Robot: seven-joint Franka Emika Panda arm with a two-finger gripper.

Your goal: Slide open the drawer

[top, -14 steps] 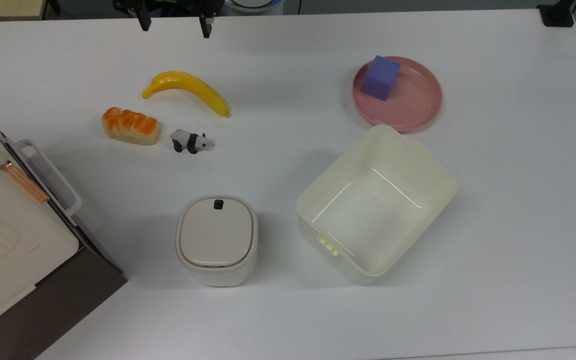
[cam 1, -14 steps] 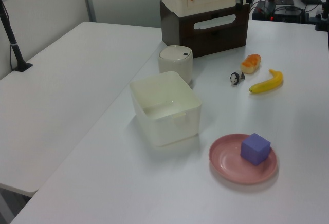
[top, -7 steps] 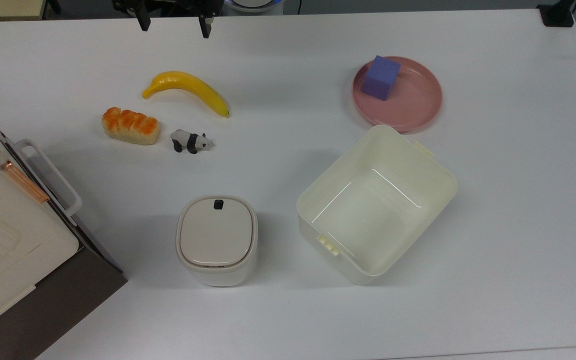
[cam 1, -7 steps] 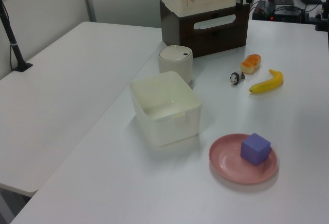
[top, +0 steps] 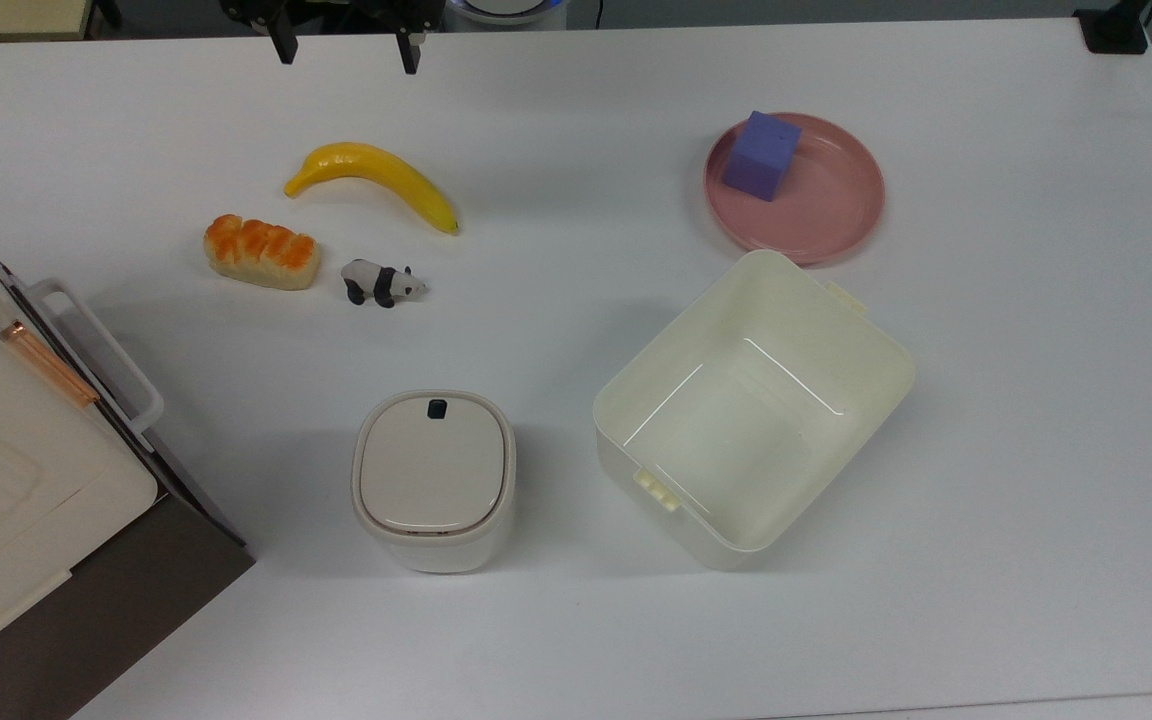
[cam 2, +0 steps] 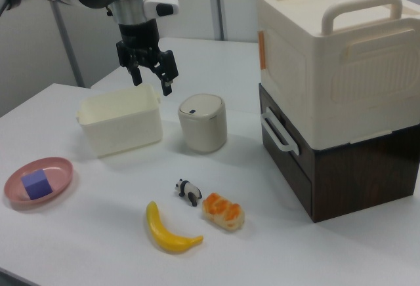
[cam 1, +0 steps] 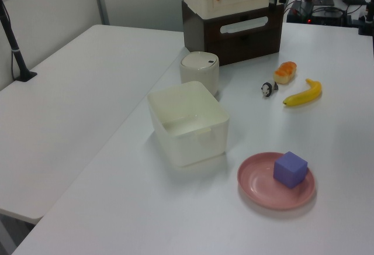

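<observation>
Gripper (cam 2: pixel 150 79): fingers stood wide apart, holding nothing; raised above the table.
Drawer (cam 2: pixel 285 158): shut, well off to the fingers' right in the right view; you faced its handle (cam 2: pixel 276 130), long axis horizontal.

Table lies between the gripper (top: pixel 344 50), fingers apart at the top view's upper edge, and the drawer (cam 2: pixel 287 161); banana (top: pixel 373 181), bread (top: pixel 261 251) and panda (top: pixel 382 282) stand between.
</observation>
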